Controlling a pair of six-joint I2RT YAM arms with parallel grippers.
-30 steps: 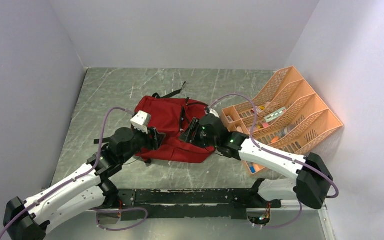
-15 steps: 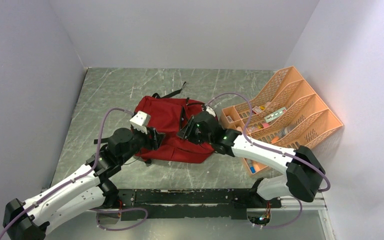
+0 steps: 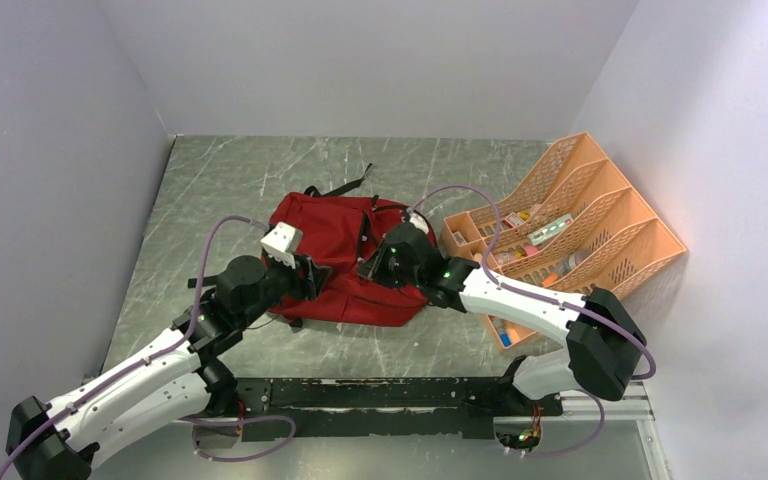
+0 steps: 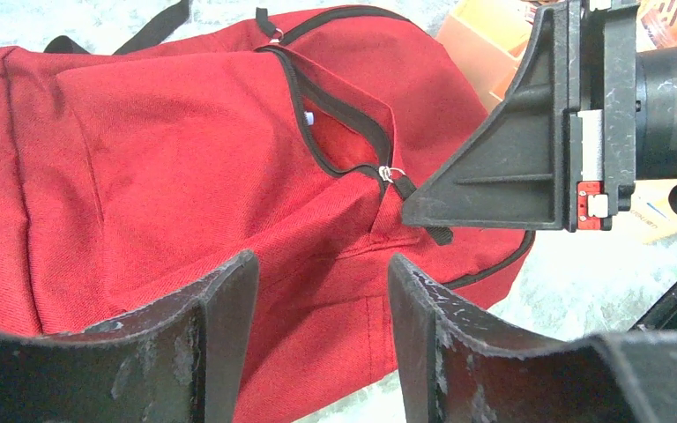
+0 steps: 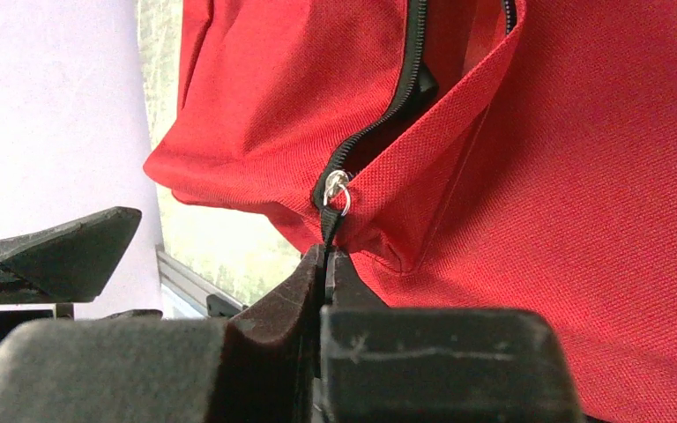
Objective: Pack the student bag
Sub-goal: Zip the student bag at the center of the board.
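Two fingers of our right gripper (image 5: 324, 264) had just pinched shut on the zipper pull (image 5: 330, 225) of the student bag (image 3: 332, 235), which lay flat in the middle of the table (image 3: 210, 180); we judged unzipping could now begin; our left gripper (image 4: 322, 264) hovered open at the bag's near edge; a second earlier the right jaws stood apart, and the bag lay where it does now.

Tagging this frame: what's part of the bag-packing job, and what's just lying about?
In the job: dark red fabric backpack; its black zipper pull; right gripper, shut on that pull; left gripper, open near the backpack.
Lying about: orange plastic desk organiser, with small stationery inside, untouched.
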